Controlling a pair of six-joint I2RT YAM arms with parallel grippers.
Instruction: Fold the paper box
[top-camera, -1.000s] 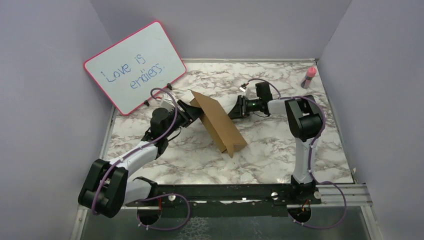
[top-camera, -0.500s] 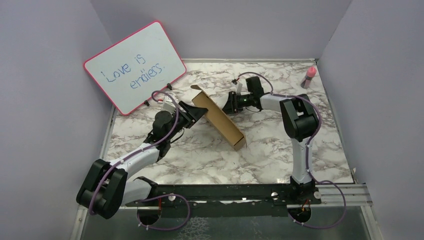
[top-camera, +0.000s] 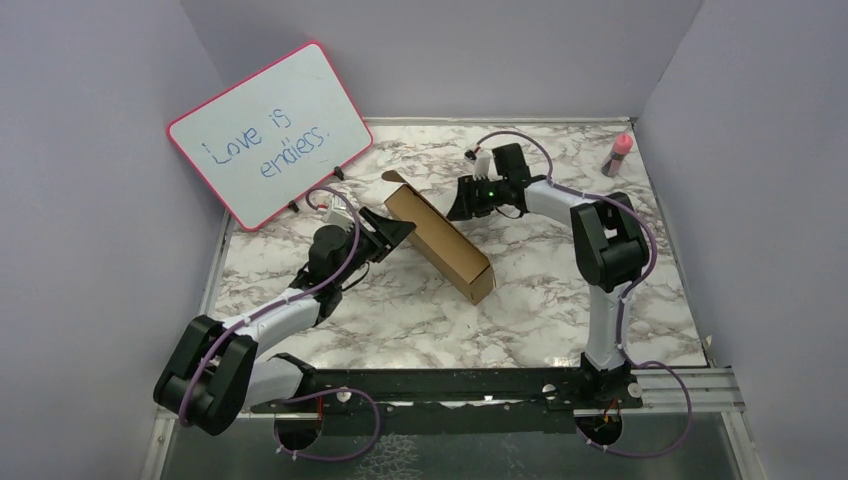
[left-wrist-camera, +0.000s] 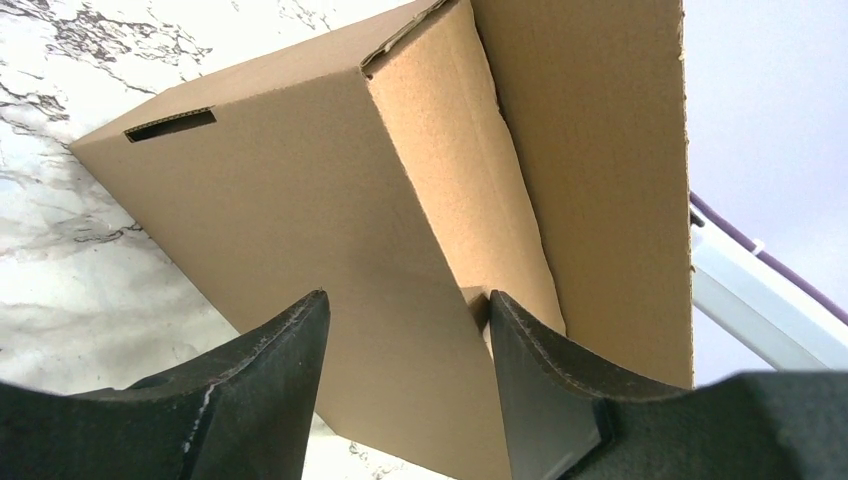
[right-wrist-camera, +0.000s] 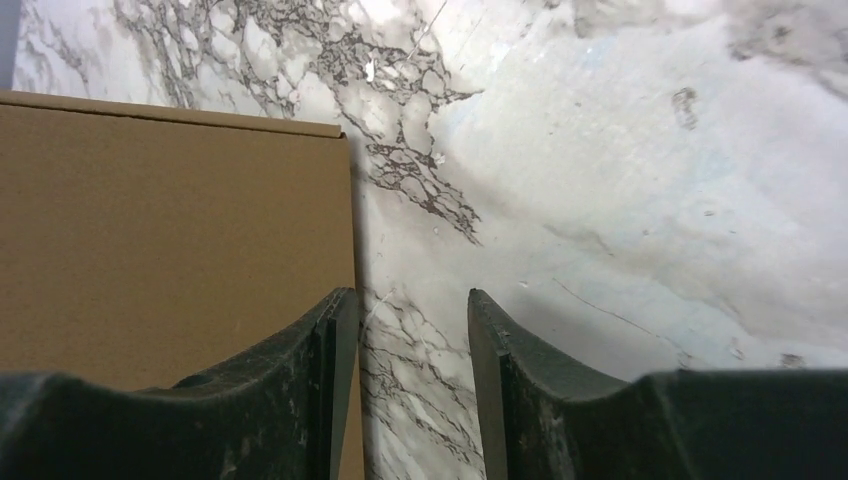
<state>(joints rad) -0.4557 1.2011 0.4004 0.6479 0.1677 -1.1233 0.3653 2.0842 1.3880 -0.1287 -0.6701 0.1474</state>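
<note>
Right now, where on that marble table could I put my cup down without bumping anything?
The near tabletop between the paper box and the black rail is bare, as is the right side, nearer than the pink bottle. It is crowded mid-table, where the left end effector and right end effector flank the box.

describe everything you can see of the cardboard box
The paper box is plain brown corrugated cardboard, partly folded into a long shallow shape lying diagonally on the marble table. One panel has a slit. The left gripper straddles its open-looking left end; whether it grips is unclear. The right gripper is open beside its far side.
</note>
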